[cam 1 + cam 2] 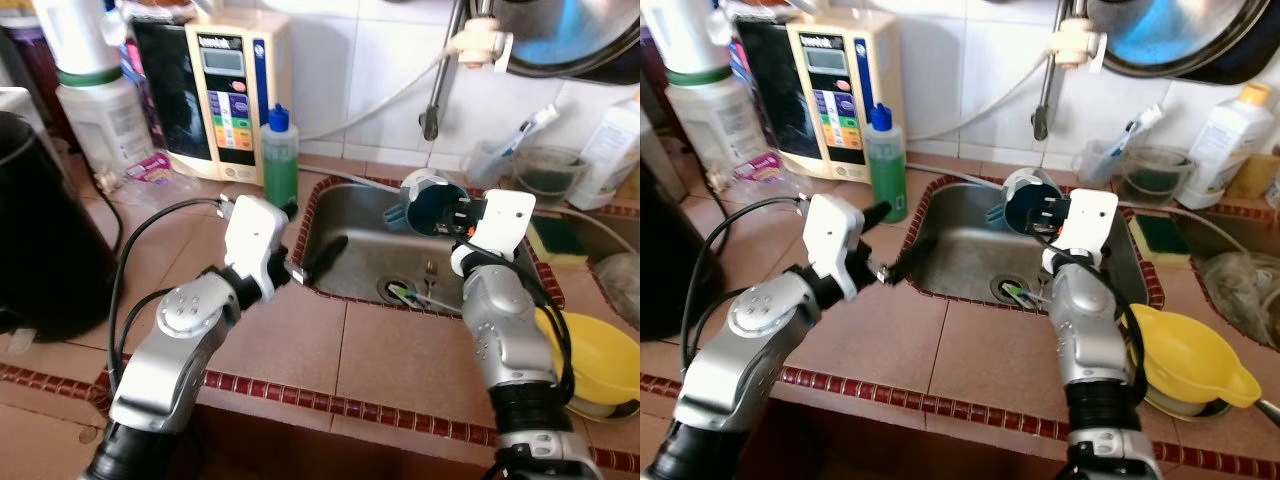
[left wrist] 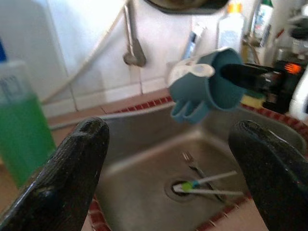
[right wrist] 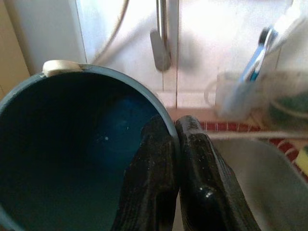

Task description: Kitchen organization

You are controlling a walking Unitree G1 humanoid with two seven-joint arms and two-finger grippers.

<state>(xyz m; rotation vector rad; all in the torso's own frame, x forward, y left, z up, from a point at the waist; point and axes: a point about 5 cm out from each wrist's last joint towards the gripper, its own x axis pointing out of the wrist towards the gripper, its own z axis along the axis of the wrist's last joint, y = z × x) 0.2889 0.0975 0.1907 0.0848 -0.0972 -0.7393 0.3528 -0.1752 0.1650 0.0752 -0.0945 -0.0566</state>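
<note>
From my head, my right gripper (image 1: 452, 217) holds a blue cup (image 1: 425, 202) above the sink (image 1: 345, 262), near its back edge. My left wrist shows my left gripper (image 2: 168, 163) spread wide. My right wrist shows fingers (image 3: 149, 178) clamped on the cup's rim.

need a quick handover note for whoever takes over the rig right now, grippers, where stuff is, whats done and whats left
Right gripper: shut on the rim of the blue cup, one finger inside and one outside, holding it tipped over the steel sink.
Left gripper: open, holding nothing, at the sink's left edge and pointing across the basin.
In the sink: a fork and a toothbrush lying at the drain.
Nearby: green soap bottle on the counter left of the sink, yellow bowl on the right.
Done: cup picked up.
Left: set the cup down somewhere, then clear the fork and toothbrush.
</note>
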